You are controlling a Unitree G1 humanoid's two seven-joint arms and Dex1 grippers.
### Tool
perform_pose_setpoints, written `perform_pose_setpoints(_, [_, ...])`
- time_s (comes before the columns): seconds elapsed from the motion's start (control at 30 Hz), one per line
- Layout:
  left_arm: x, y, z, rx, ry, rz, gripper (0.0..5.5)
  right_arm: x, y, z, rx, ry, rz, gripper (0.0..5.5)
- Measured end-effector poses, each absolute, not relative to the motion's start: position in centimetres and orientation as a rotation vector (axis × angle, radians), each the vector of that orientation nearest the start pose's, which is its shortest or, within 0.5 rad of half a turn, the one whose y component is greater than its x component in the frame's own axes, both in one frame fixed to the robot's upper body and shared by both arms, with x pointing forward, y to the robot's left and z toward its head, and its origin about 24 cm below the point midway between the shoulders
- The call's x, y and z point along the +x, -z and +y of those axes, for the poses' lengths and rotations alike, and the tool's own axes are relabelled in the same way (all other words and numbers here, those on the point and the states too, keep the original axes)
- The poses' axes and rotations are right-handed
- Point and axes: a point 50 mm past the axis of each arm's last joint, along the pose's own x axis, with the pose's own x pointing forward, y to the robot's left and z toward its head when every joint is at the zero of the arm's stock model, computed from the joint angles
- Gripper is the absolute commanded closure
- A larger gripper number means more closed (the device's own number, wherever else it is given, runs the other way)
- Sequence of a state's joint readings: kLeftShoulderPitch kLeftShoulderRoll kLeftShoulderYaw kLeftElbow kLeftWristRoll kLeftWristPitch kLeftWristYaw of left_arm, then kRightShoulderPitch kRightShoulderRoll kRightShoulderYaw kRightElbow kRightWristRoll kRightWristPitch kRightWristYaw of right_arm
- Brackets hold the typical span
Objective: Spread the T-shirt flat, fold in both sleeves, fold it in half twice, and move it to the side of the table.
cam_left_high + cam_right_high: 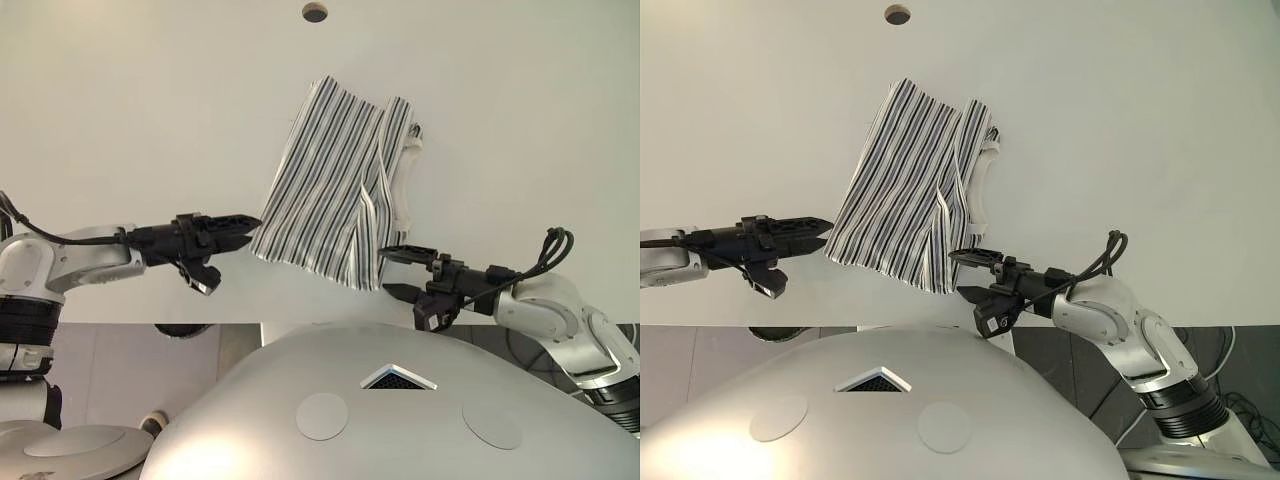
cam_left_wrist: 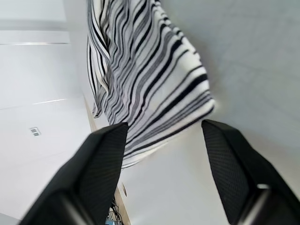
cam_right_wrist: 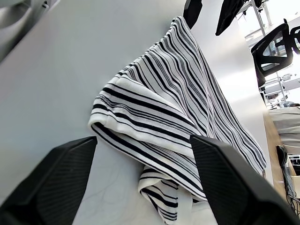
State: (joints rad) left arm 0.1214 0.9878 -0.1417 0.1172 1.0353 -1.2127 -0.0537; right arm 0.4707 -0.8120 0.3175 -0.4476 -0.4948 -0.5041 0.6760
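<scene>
A black-and-white striped T-shirt lies folded into a narrow, slightly skewed bundle on the white table, with its white collar at the right edge. My left gripper hovers open just left of the shirt's near left corner, fingers apart and holding nothing. My right gripper stands open at the shirt's near right corner, one finger over the hem and one toward the table's front edge. In both wrist views the cloth lies just beyond the spread fingers.
A dark round hole sits in the table at the far edge, beyond the shirt. The table's front edge runs just below both grippers. Wide bare tabletop lies left and right of the shirt.
</scene>
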Motion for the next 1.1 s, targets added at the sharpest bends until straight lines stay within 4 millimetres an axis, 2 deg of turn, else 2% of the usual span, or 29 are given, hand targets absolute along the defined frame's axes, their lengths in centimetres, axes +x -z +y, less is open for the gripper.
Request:
perform_pose_setpoints(0.2, [15.9,-3.7,22.6,1.52,1.455,-0.55,2.57,10.2,-4.2,-14.9,-1.068,-1.41,-0.061,1.77])
perform_pose_setpoints(0.53, [15.9,-2.7,22.5,1.487,1.498,-0.517,4.66,10.5,-4.0,-14.8,-1.079,-1.401,-0.083,1.74])
perform_pose_setpoints(0.7, [15.5,-2.7,22.8,1.483,1.534,-0.481,5.35,10.7,-3.9,-14.8,-1.079,-1.391,-0.098,1.74])
perform_pose_setpoints(0.83, [15.5,-2.8,22.8,1.484,1.536,-0.467,5.4,10.7,-3.9,-14.5,-1.087,-1.405,-0.119,1.74])
perform_pose_setpoints(1.1, [15.3,-2.8,22.8,1.493,1.532,-0.448,5.41,11.9,-4.0,-12.7,-1.17,-1.49,-0.242,1.74])
